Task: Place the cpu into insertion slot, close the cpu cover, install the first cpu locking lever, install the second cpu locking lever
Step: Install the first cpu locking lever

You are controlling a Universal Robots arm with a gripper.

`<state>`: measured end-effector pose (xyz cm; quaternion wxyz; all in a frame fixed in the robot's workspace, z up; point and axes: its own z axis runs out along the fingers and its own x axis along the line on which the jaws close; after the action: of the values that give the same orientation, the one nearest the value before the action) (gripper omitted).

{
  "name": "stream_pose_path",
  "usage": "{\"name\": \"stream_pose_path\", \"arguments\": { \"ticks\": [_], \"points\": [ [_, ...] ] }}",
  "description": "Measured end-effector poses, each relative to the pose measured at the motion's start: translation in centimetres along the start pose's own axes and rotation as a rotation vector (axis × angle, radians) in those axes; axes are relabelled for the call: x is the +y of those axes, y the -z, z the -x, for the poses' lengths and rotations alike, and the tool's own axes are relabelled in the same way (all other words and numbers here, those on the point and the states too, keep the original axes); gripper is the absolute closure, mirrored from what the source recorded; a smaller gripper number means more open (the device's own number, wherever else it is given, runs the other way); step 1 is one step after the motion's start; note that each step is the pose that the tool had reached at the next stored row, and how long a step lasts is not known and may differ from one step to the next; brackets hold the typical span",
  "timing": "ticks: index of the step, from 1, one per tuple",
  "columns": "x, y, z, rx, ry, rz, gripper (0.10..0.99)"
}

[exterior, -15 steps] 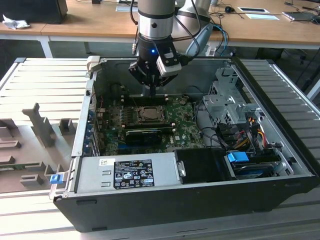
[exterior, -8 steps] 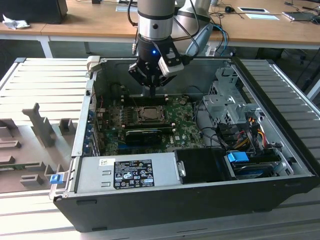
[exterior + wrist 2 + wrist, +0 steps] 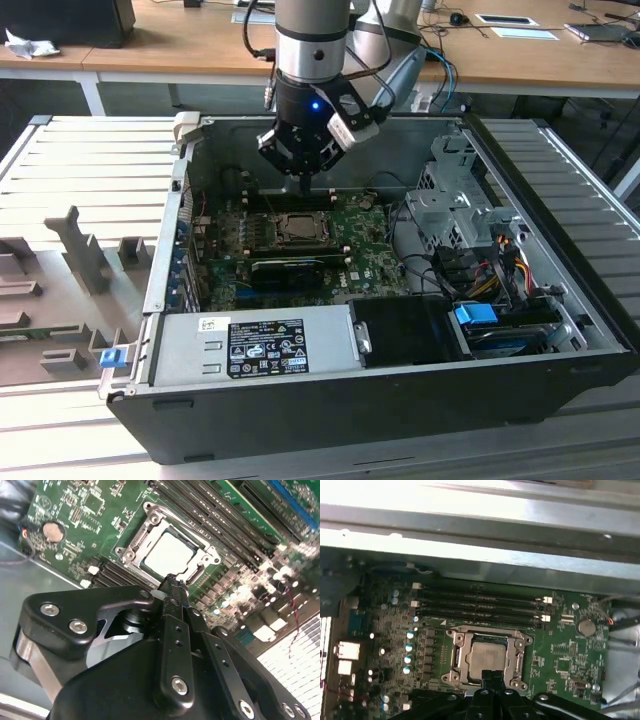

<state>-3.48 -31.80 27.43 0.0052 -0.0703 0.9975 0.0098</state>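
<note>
The cpu (image 3: 167,555) lies flat in the insertion slot (image 3: 129,555) on the green board, its pale metal top showing. The silvery cpu cover (image 3: 150,524) lies down around it as a frame. In the first wrist view the cpu (image 3: 487,656) sits in the cover's window (image 3: 456,655). My gripper (image 3: 172,581) hovers just above the near edge of the slot, fingers pressed together and holding nothing. In the exterior view the gripper (image 3: 303,188) hangs inside the open case, a little behind the slot (image 3: 300,228).
Long black memory slots (image 3: 480,605) run beside the socket toward the case wall (image 3: 480,565). More black memory slots lie in front of the socket. A power supply (image 3: 250,345), drive cage (image 3: 450,200) and cables (image 3: 490,270) take up the exterior view's right and front.
</note>
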Motion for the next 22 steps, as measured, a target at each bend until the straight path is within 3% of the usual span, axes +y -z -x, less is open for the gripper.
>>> {"name": "stream_pose_path", "arguments": {
  "ticks": [4,8,13,16,20,22],
  "points": [
    [0.00,-0.03,0.00,0.0016,0.089,0.001,0.980],
    [0.00,-0.08,0.00,0.0042,0.224,0.003,0.980],
    [0.00,-0.15,-0.06,0.0059,0.316,0.004,0.980],
    [0.15,-0.33,-1.11,0.0049,0.303,0.006,0.980],
    [0.15,-0.52,-1.11,0.0036,0.236,0.005,0.980],
    [0.14,-0.69,-1.11,0.0024,0.174,0.004,0.980]
  ]
}}
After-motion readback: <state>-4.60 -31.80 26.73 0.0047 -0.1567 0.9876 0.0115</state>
